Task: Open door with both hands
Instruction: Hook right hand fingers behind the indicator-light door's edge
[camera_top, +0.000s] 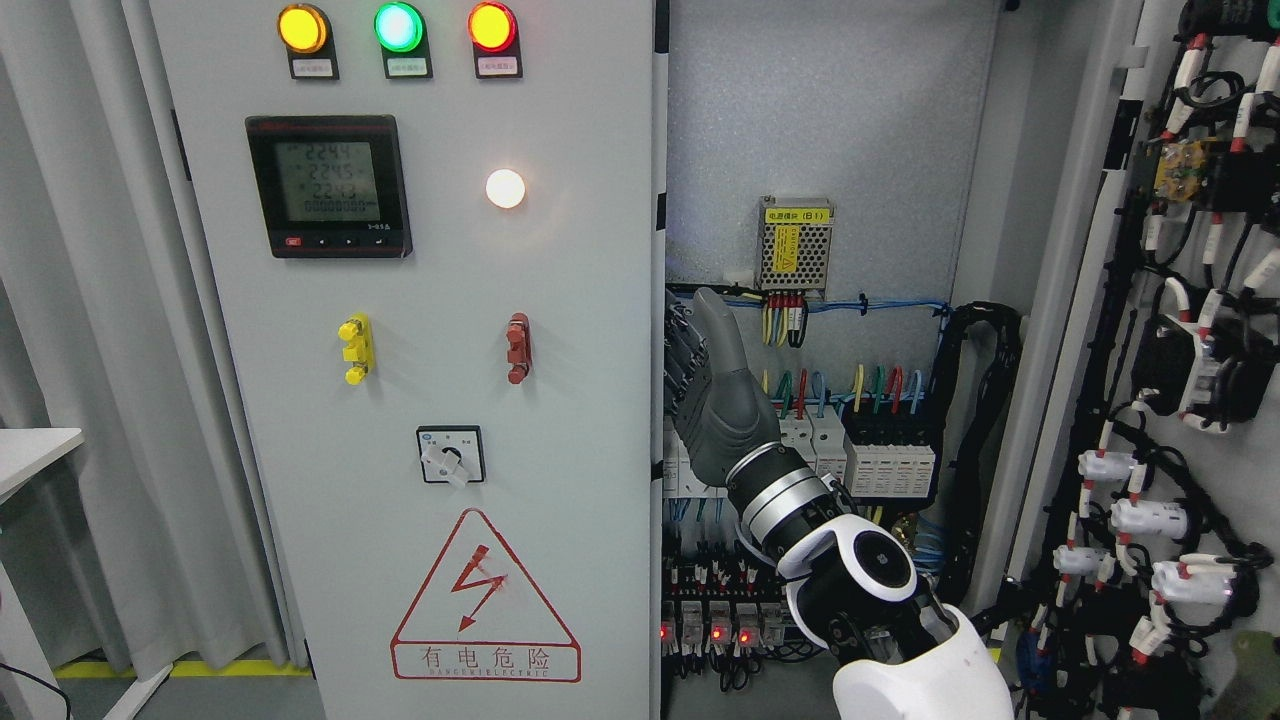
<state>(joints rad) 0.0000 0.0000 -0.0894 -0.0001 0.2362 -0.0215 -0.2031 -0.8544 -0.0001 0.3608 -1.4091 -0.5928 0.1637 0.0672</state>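
The right hand (705, 385), fingers hooked on the left door's (420, 350) inner edge, should keep them there and swing outward steadily.

An electrical test room or lab: a tall grey metal control cabinet (420, 400) with coloured indicator lamps (397, 28), a black digital meter (328, 186), and exposed wired breakers (880, 440) inside at right.
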